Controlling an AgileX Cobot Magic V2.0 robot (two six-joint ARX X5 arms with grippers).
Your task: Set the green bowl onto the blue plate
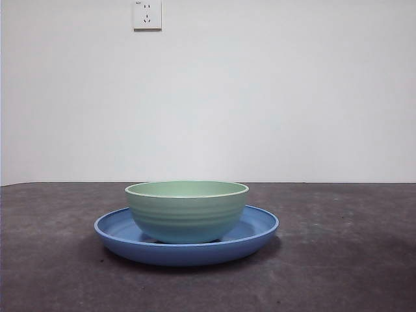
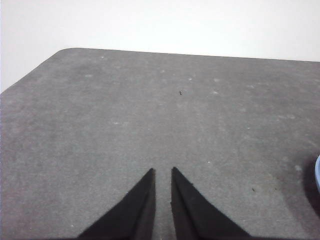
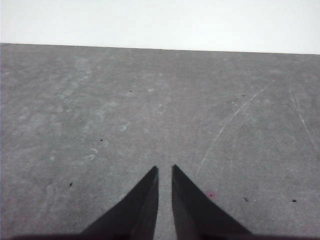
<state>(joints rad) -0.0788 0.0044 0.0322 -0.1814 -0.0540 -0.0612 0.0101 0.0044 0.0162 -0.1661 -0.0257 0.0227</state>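
Green bowl (image 1: 186, 211) sits upright on blue plate (image 1: 257, 231), base hidden; both pincers seemingly pressed together.

The bowl (image 1: 187, 211) sits upright inside the plate (image 1: 260, 227), its base resting on the plate's floor near the middle. The bowl is pale sage green with faint horizontal ridges round its outer wall and a lighter rim; its inside is not visible beyond the far inner wall. The plate is glossy blue, wide and shallow, its sloping rim showing on both sides of the bowl. The plate lies flat on the dark grey counter (image 1: 351, 260) and casts a soft shadow beneath its edge. Behind stands a plain white wall (image 1: 292, 97) with a white socket (image 1: 147, 14) at its top.
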